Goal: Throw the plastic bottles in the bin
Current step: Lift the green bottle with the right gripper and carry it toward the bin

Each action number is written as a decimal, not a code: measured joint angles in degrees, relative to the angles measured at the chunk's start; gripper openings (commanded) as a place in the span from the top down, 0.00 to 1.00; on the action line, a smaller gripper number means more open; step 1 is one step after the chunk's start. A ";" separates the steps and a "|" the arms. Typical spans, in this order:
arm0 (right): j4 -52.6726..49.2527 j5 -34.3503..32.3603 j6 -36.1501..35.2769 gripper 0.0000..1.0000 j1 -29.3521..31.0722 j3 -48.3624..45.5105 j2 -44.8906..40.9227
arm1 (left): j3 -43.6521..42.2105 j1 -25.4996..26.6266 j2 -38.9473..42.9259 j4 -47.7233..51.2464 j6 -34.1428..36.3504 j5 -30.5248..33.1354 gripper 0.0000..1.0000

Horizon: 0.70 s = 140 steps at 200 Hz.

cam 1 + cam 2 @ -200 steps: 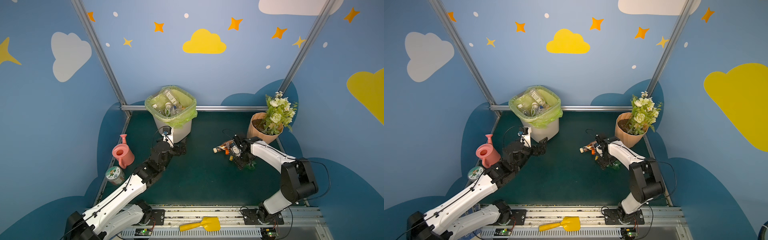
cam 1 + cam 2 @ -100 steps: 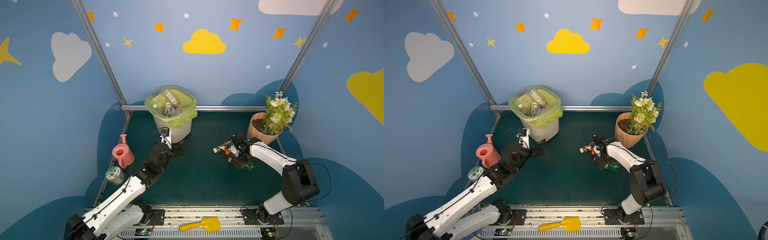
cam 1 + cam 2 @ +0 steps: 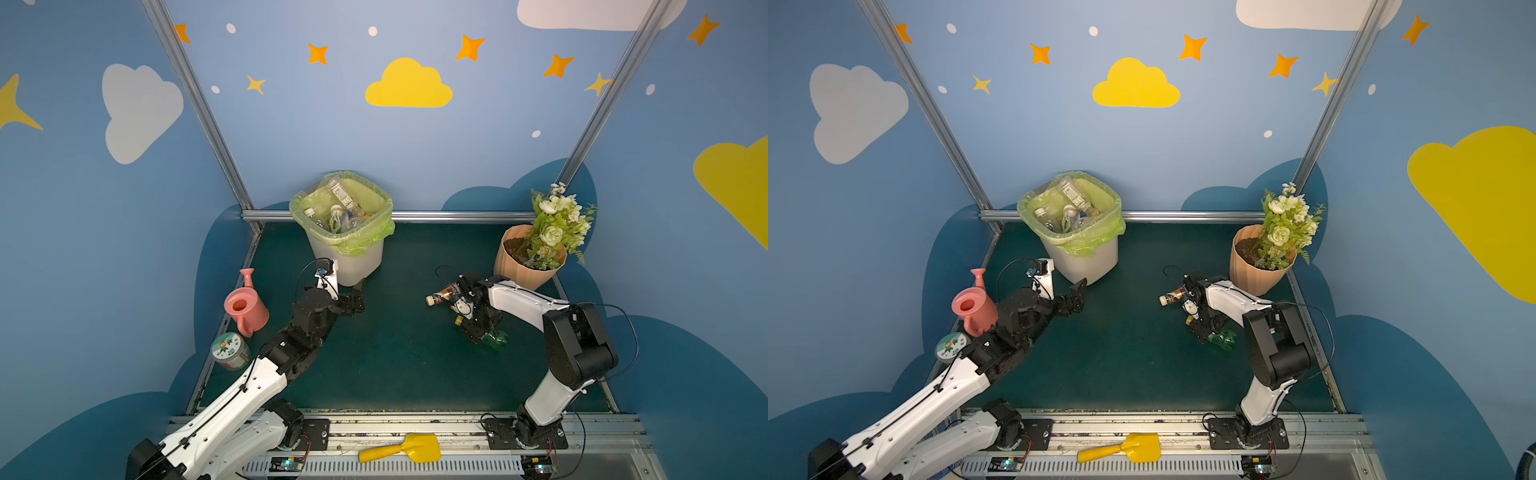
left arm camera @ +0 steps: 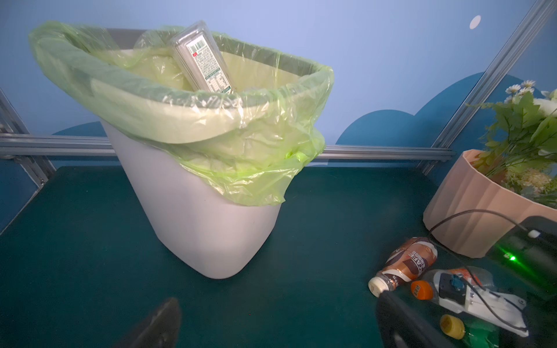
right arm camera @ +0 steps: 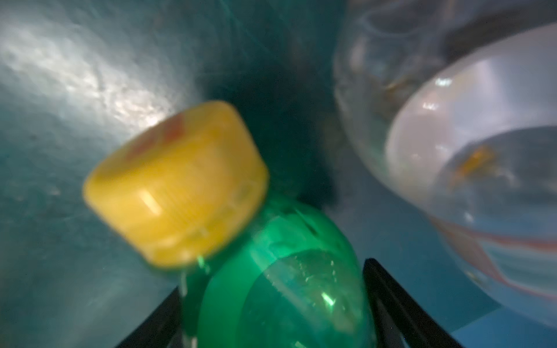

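While the green bottle lies on its side on the dark green mat, the right gripper straddles its shoulder just behind the yellow cap. This placement suits a lift by the narrower, stiffer part of the body. One black finger stands at each side of the bottle. Motion blur in the right wrist view prevents a reading of whether the fingers press the plastic or only flank it.

The left gripper is raised in front of the bin with its jaws wide apart and nothing between them, probably to keep the drop path free.

The bin stands at the rear of the mat, left of centre, and several bottles lie inside its liner. A brown bottle and a clear bottle lie just beside the green one, near the flowerpot.

In both top views the right wrist covers most of the clear bottle and the neck of the green one. The depth of the bin's contents cannot be judged.
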<state>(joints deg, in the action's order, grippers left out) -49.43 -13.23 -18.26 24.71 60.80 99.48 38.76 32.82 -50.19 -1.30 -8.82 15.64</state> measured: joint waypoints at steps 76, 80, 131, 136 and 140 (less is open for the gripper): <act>0.63 2.69 0.74 0.47 1.40 -0.04 -0.74 | -0.22 -0.59 2.67 0.76 -0.96 0.83 0.00; 0.61 3.08 0.96 0.48 1.38 -0.04 -1.22 | -0.22 -0.70 2.78 0.83 -1.09 1.01 0.00; 2.10 12.59 4.09 0.51 1.40 6.05 -14.49 | -0.79 -3.65 4.79 2.60 -5.68 4.09 0.00; 2.78 14.21 4.57 0.51 1.40 7.19 -15.89 | -0.87 -4.07 5.07 3.08 -6.29 4.39 0.00; 3.28 15.06 4.81 0.52 1.40 7.89 -16.63 | -0.90 -4.39 5.27 3.54 -6.69 4.66 0.00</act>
<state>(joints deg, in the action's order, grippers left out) -46.15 1.83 -13.45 26.11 68.69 82.85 37.87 28.42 -44.93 2.24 -15.51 20.29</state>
